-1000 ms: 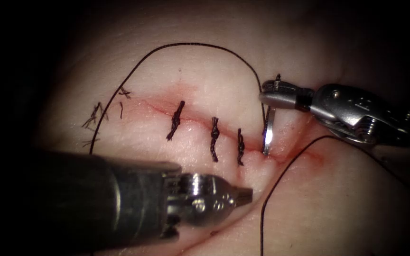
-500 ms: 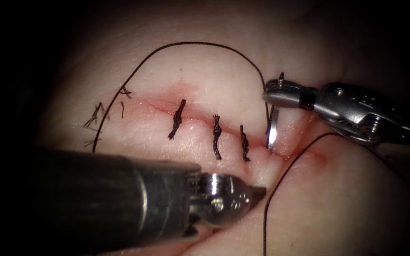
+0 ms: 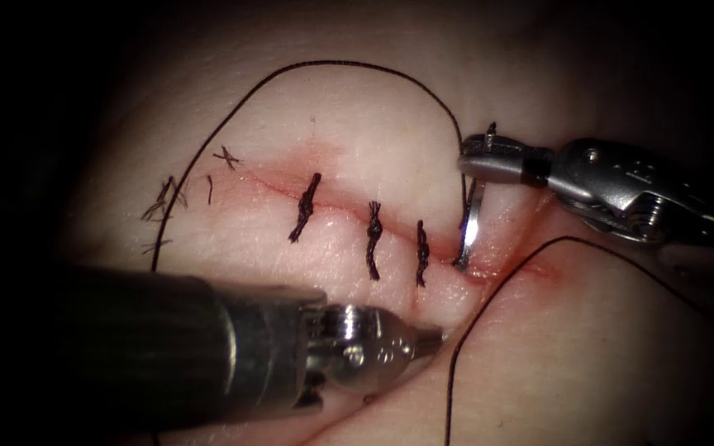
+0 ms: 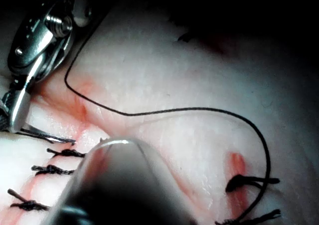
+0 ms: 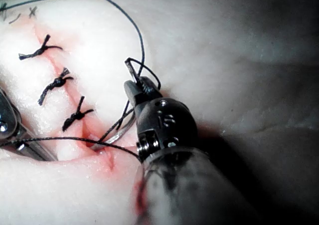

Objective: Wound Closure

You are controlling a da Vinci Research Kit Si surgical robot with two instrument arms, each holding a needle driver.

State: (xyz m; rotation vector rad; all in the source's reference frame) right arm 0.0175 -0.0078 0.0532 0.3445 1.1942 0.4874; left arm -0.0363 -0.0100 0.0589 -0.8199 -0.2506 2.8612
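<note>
Three knotted stitches [image 3: 372, 239] already sit across the cut [image 3: 336, 206] in the tissue [image 3: 357, 124], spaced along its middle; a few cut ends of thread [image 3: 163, 198] lie loose at the cut's left end. The stretch of cut to the right of the third stitch is not yet closed, and red fluid [image 3: 539, 268] tints the edges there, so by my read roughly 3 stitches done, a 4th in hand, more may be needed further right (can't judge how far the cut runs).

R tool [image 3: 477, 157] is clamped on the curved needle [image 3: 466, 231] near its tail end, needle hanging down from the jaws w/ its point at the cut just right of the third stitch. Whether the tip is actually in the tissue or only touching I can't tell. In the right wrist view the tip looks to meet the wound edge.

L tool [image 3: 430, 337] has jaws closed, holding nothing, tip resting on or pressing the tissue below the cut, near the needle point.

Thread [image 3: 332, 70] runs from the needle tail in a wide arc above the cut and down past its left end; another length curves past the cut's right end & down
</note>
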